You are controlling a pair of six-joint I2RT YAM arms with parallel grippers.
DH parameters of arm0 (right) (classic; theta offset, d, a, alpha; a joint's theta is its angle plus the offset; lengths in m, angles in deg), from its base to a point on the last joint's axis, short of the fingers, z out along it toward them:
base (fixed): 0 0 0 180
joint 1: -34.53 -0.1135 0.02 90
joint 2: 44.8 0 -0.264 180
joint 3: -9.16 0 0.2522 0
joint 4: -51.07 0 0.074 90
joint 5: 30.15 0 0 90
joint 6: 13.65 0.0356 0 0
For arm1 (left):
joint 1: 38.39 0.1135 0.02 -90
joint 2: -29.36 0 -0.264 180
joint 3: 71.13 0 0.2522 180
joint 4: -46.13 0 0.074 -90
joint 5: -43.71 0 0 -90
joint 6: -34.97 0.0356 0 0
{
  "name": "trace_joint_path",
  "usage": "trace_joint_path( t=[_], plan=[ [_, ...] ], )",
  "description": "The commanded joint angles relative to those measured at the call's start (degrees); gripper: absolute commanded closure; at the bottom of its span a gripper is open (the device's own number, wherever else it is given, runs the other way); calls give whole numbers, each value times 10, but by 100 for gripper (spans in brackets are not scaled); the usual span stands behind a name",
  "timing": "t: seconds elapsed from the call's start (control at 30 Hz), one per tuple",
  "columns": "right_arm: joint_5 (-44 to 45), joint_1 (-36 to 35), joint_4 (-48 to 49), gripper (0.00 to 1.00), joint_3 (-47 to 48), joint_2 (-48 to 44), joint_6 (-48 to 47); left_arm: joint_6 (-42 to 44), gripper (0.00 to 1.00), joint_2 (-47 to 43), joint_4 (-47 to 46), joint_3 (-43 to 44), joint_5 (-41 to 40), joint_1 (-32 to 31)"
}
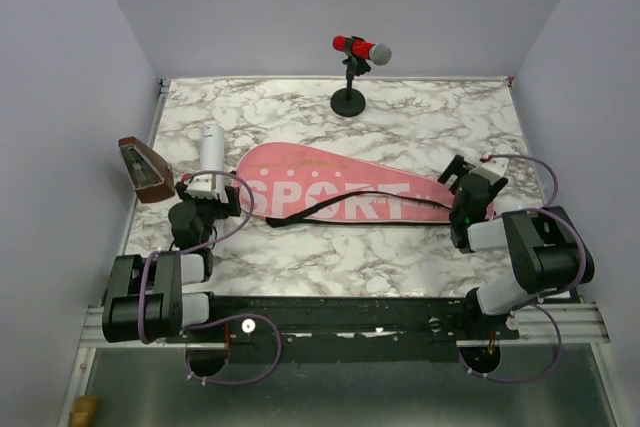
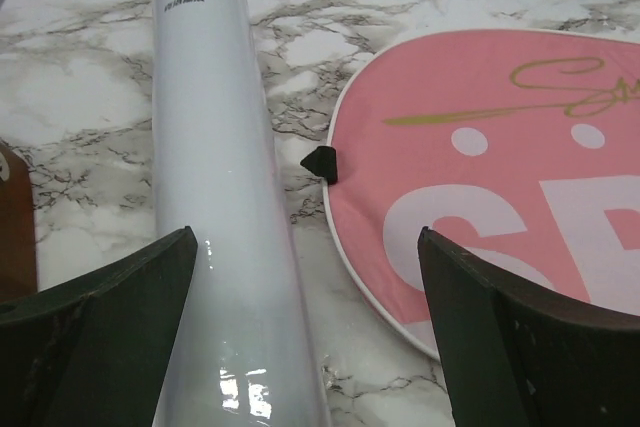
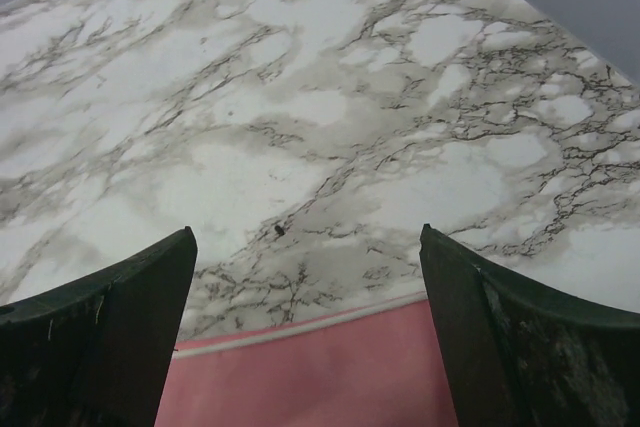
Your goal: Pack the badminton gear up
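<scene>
Table top (image 1: 430, 122): white marble pattern, grey-brown veining. Bag (image 1: 330, 179): pink, large white letters "SPORT", gold script and white dots near the round end, thin white piping along the edge. Strap (image 1: 350, 195): black. Small tab (image 2: 321, 163) at the bag rim: black. Tube (image 1: 211, 150): glossy plain white, one line of tiny black print near the far end. Microphone (image 1: 352, 45): red body, grey head. Stand (image 1: 348, 101): black. Wedge-shaped box (image 1: 143, 169): brown. Walls (image 1: 60, 67): pale lilac. Arm cables (image 1: 148, 287): purple.
</scene>
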Motion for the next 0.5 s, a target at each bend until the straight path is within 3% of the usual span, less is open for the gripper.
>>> trace_joint_path(
  t=[0.0, 0.07, 0.17, 0.23, 0.3, 0.47],
  plan=[
    [-106, -12, 197, 0, -84, -11, -78, -21, 2, 16, -263, -51, -39, -1],
    [-134, -43, 280, 0, -125, 6, -121, -22, 2, 12, -245, -43, -43, -1],
    [-146, -45, 397, 0, -139, 77, -137, -35, 1, 3, -115, 19, -70, -1],
    [-108, -45, 291, 0, -109, 56, -112, -11, 1, 7, -56, 51, -110, -31],
    [-133, -20, 217, 0, -65, 54, -82, 7, 1, 7, -36, 60, -112, -44],
    [-158, 2, 216, 0, -66, 52, -71, 6, 1, 4, -45, 55, -111, -45]
  ],
)
